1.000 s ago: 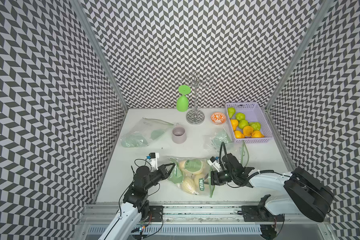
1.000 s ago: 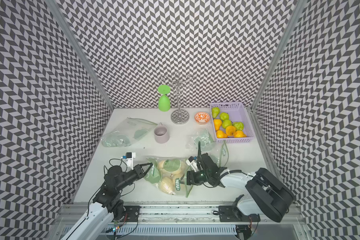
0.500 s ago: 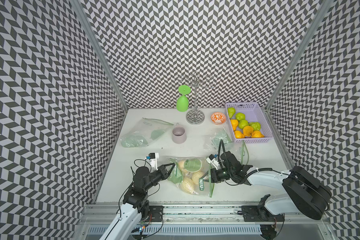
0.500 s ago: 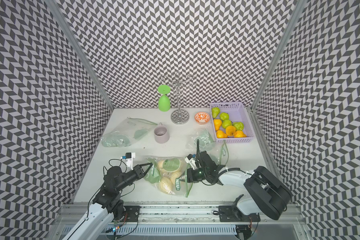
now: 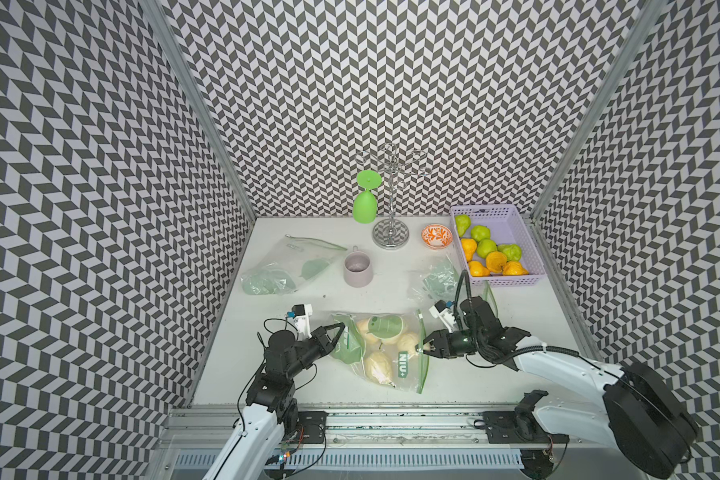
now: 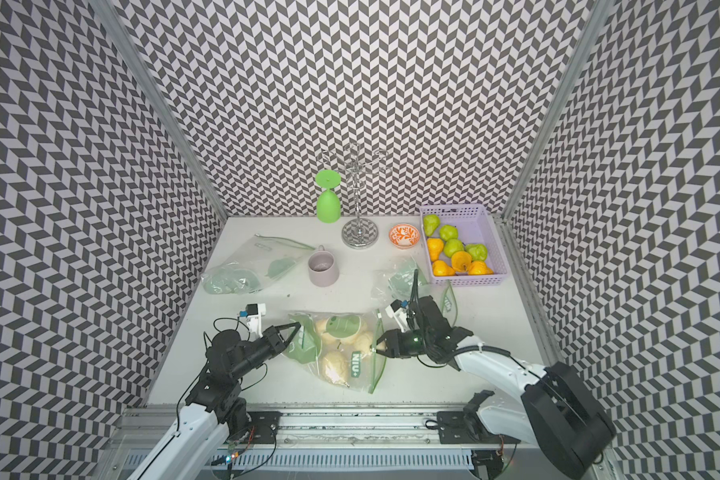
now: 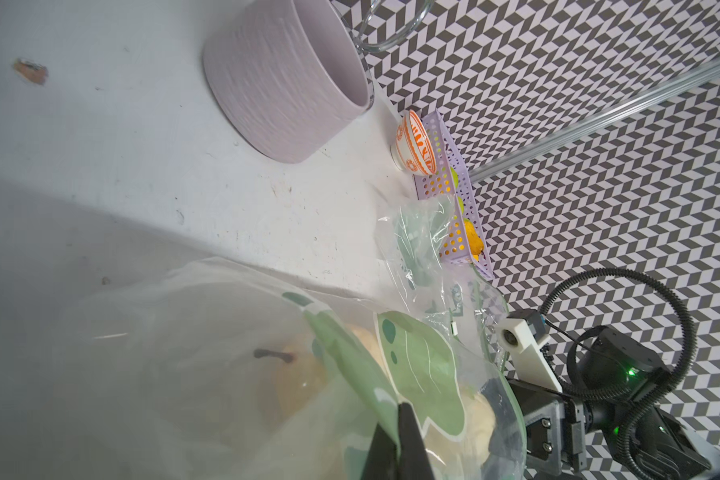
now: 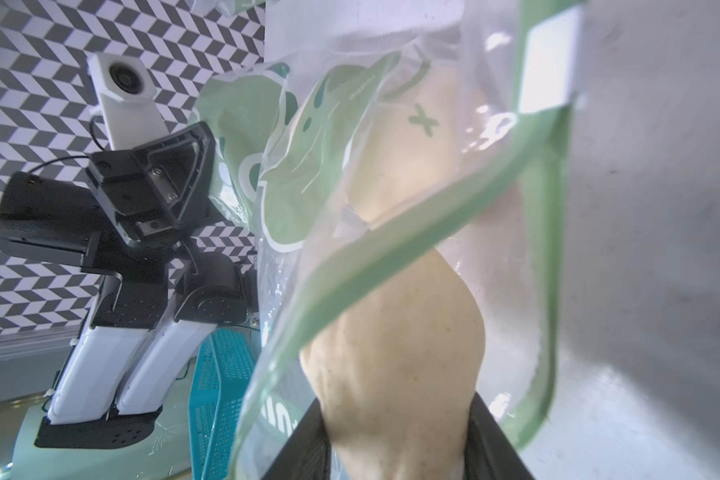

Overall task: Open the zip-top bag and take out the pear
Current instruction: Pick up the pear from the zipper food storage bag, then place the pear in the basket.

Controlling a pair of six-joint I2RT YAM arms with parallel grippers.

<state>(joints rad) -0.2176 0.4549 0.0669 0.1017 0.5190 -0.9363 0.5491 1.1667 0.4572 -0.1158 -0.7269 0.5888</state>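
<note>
Clear plastic printed with green leaves, the zip-top bag (image 5: 391, 332) lies on the white table (image 5: 495, 386) in the lower centre of both top views. Its bottom-to-mouth axis runs left to right across the frame. The green zip strip (image 5: 423, 365) sits at the right end and runs up and down the frame, so the mouth faces right. In the right wrist view the strip's two sides have parted into a loop.

The right gripper (image 5: 427, 347) reaches into that mouth. Its black fingers (image 8: 491, 440) press on either side of a pale yellow pear (image 8: 395, 353), which sits at the opening. I cannot tell which way its stem points. The left gripper (image 5: 339, 331), jaws pressed together, pinches the bag's left, closed end. Other pale pears (image 5: 377, 365) lie inside the bag.

At upper right, a lilac basket (image 5: 532, 253) holds green and orange pears. Just left of it stands a small orange-patterned bowl (image 5: 436, 237). A lilac mug (image 5: 357, 270) stands upright, well above the bag in the frame.
</note>
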